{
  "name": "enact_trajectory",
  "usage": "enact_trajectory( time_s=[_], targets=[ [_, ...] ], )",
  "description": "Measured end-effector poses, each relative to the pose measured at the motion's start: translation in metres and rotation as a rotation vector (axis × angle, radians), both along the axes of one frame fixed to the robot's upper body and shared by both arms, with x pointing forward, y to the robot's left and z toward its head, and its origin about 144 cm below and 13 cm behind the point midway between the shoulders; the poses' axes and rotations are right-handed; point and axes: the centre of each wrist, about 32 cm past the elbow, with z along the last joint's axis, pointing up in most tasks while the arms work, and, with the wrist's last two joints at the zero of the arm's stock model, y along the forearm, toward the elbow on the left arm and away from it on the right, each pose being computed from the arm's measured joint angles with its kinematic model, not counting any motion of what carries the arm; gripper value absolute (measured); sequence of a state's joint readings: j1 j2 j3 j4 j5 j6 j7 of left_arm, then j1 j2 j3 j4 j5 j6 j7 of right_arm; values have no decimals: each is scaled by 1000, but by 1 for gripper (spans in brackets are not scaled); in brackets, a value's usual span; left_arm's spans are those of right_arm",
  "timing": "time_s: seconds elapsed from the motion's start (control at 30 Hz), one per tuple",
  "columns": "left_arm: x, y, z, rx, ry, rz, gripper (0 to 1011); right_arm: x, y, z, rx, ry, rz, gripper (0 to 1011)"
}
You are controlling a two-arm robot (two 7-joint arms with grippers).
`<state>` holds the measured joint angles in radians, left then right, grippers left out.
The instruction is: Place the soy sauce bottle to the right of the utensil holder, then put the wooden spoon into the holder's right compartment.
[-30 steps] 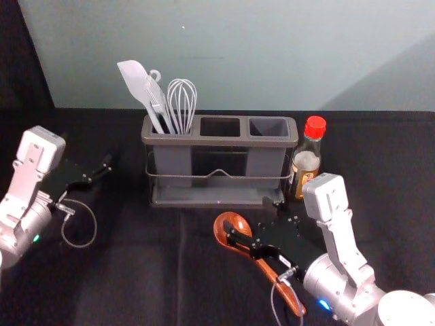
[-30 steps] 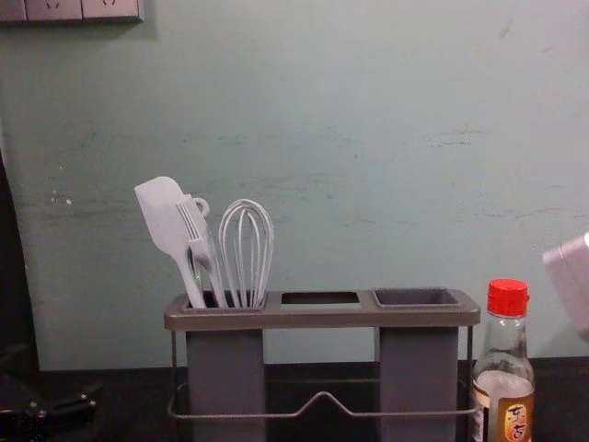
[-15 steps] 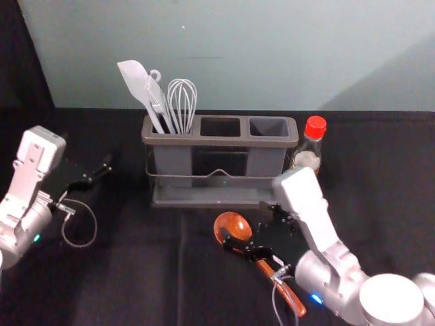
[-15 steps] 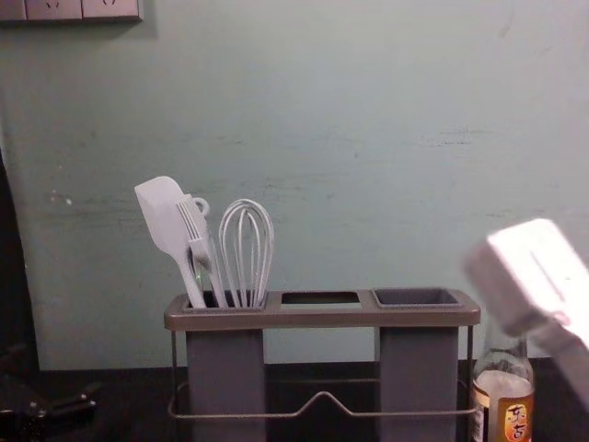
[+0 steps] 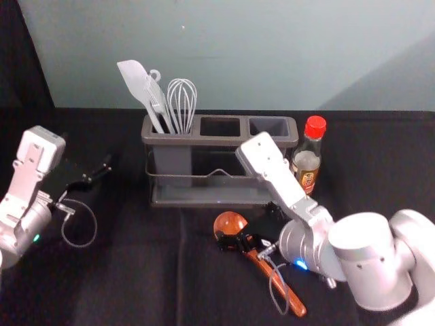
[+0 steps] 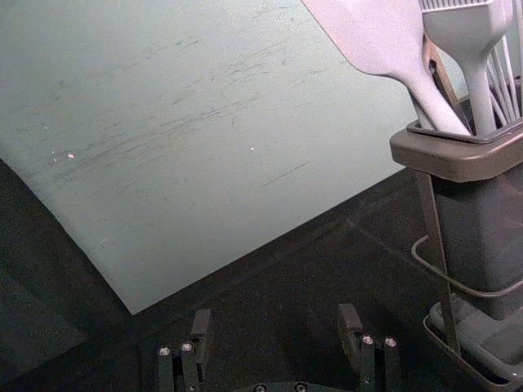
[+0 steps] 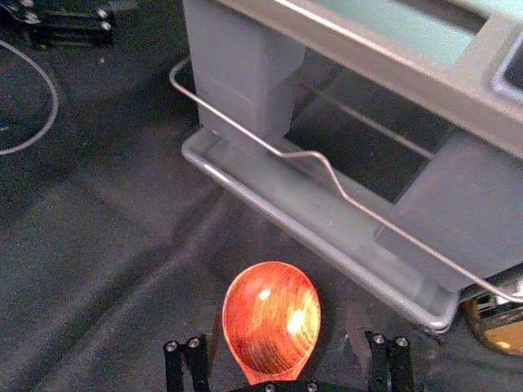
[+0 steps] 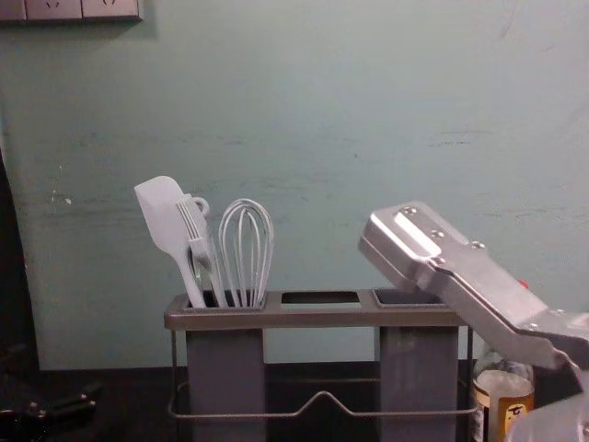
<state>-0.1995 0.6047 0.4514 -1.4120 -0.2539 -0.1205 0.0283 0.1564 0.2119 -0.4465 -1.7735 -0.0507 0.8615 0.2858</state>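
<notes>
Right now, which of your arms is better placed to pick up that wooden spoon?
Probably the right: the right gripper is open around the wooden spoon, while the left gripper is off to the left of the utensil holder.

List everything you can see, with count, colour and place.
Utensil holder: one, grey, centre
Spatula: one, pale grey, left compartment
Brush: one, pale grey, same compartment
Whisk: one, pale grey, same compartment
Ring-topped utensil: one, pale grey, behind the brush
Soy sauce bottle: one, red cap, right of holder
Wooden spoon: one, reddish-brown, before holder
Cloth: black, underneath
Wall: grey-green, behind
Left end effector: one, black, left, open
Right end effector: one, black, open around spoon
</notes>
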Motion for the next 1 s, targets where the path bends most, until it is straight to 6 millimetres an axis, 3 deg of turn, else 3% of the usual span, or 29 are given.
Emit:
enact_trajectory(
  time_s=[0.37,1.0],
  targets=[
    [0,0,0,0,0,0,1000,23,12,7,-10,125,-14,1000],
    [0,0,0,0,0,0,1000,29,24,5,-37,165,-42,1000]
  ],
)
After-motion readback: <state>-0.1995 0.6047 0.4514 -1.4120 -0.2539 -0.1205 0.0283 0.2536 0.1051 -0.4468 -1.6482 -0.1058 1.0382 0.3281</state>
